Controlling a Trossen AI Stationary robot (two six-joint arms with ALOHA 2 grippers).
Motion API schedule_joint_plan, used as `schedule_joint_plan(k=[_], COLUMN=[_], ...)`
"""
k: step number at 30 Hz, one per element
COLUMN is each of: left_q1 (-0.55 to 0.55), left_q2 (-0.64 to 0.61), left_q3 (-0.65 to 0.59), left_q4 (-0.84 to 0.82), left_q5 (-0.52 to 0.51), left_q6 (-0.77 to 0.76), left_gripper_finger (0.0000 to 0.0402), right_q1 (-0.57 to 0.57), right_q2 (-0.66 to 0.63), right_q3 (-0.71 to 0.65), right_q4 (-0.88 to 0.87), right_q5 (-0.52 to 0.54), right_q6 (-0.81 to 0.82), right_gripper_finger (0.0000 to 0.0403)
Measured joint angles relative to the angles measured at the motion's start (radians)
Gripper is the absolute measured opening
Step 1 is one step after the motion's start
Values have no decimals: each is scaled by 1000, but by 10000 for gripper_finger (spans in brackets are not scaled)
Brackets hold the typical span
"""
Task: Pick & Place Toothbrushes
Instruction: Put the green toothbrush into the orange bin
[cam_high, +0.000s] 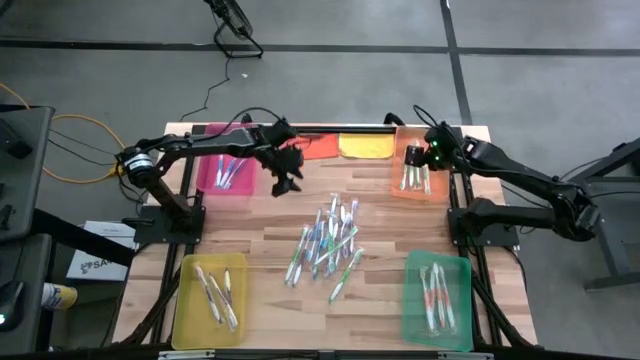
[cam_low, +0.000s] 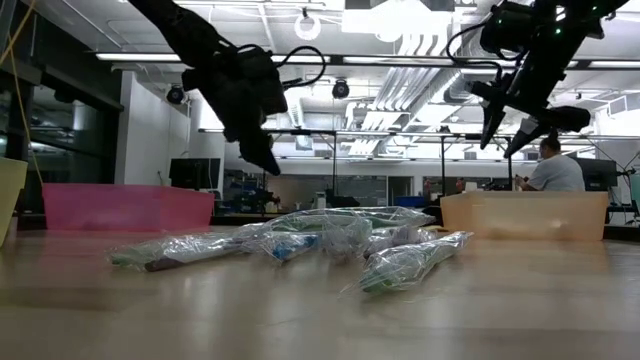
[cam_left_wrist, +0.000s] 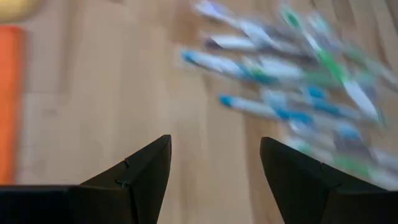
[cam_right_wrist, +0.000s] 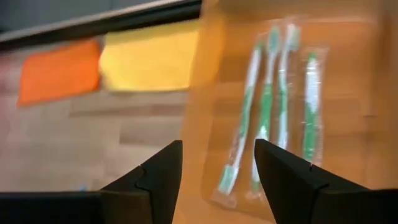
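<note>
Pale wood-plank worktop (cam_high: 390, 245); office room behind. Wrapped toothbrushes (cam_high: 327, 245) heaped mid-table. Left gripper (cam_high: 284, 184) near pink tray (cam_high: 208, 175), right gripper (cam_high: 414, 156) above orange tray (cam_high: 437, 186); fingers apart, empty.

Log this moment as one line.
left gripper: open, empty, near pink tray | right gripper: open, above orange tray | toothbrushes: piled mid-table

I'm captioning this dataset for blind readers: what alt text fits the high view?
Seen from above, a pile of wrapped toothbrushes lies mid-table, ringed by pink, orange, yellow and green trays, each holding a few brushes. The open left gripper hovers beside the pink tray; the open right gripper hangs over the orange tray.
</note>
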Motion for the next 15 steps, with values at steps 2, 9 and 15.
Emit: schedule_joint_plan(k=[2, 9, 15], left_q1=[-47, -249, -402], left_q2=[0, 0, 0], left_q3=[0, -3, -3], left_q4=[-60, -140, -139], left_q5=[-3, -96, -316], left_q6=[97, 158, -310], left_gripper_finger=[241, 241, 241], right_q1=[26, 159, 298], right_q2=[-11, -60, -106], right_q3=[0, 0, 0], right_q4=[0, -9, -10], right_q5=[-16, -56, -45], right_q6=[-43, -90, -32], right_gripper_finger=[190, 180, 175])
